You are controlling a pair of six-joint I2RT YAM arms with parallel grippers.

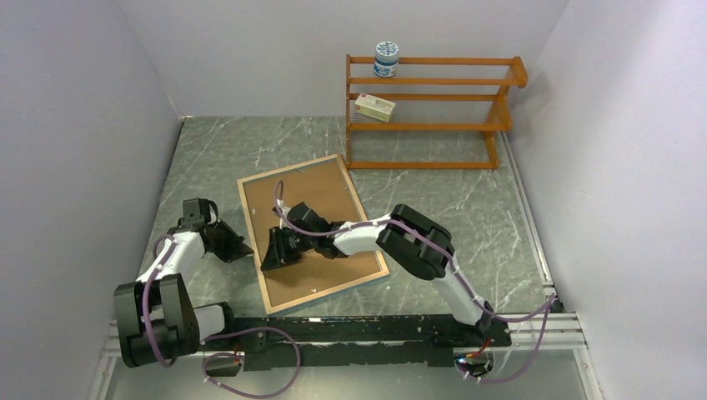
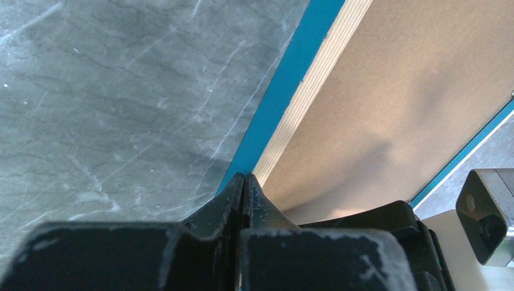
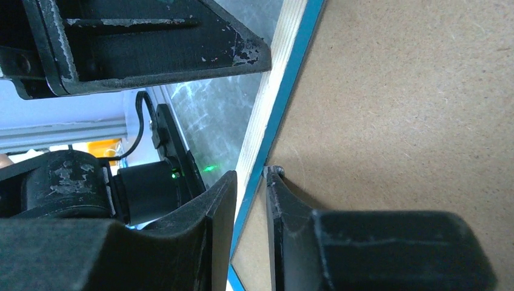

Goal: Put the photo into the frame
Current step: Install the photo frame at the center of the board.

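- The left gripper [image 2: 244,179] is at the frame's left edge, toward the table's [image 1: 467,208] near-left corner. Its fingers are clenched together on nothing. The joined tips touch the blue outer edge, and I judge they act as a stop so the frame cannot slide left.
- The frame [image 1: 288,167] lies face down and skewed, about mid-table and a little left of centre. Its wood rim faces up with the brown board [image 1: 321,196] inside it. This is how it needs to lie for work on its back.
- The photo is not seen in any view, and I cannot tell whether it lies under the board.
- The right gripper [image 3: 253,173] reaches across from the right to the same left edge, near the frame's near-left corner. Its fingertips are at the rim's inner edge, by a small metal clip. I read this as a fingertip working the clip, though how firm the touch is cannot be told.
- The rack [image 1: 433,125] stands at the far-right corner, well apart from both arms.
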